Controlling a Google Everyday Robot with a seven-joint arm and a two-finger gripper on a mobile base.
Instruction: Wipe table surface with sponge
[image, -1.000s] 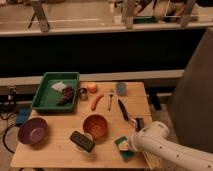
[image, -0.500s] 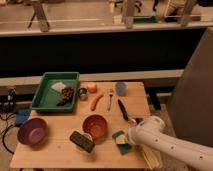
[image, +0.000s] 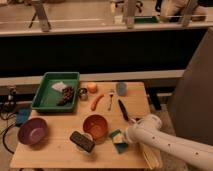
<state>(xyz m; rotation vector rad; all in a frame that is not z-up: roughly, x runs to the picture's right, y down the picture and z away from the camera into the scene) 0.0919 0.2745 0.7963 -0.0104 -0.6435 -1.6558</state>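
The pale-wood table surface (image: 55, 150) fills the lower middle of the camera view. The sponge (image: 118, 139), teal-green with a pale yellow part, lies flat on it near the front right, just right of the orange bowl (image: 95, 126). My white arm reaches in from the lower right. My gripper (image: 128, 134) is at the arm's end, right at the sponge's right edge and low over the table. The arm's bulky wrist hides most of the gripper.
A black rectangular block (image: 82, 141) lies left of the sponge. A purple bowl (image: 33, 131) sits front left. A green tray (image: 42, 97) with a white cloth (image: 59, 86) stands back left. A carrot (image: 96, 101), fork (image: 110, 99), black knife (image: 123, 110) and grey cup (image: 121, 88) lie behind.
My arm has reached further left and away across the table. The sponge has slid with it, a little left and toward the orange bowl.
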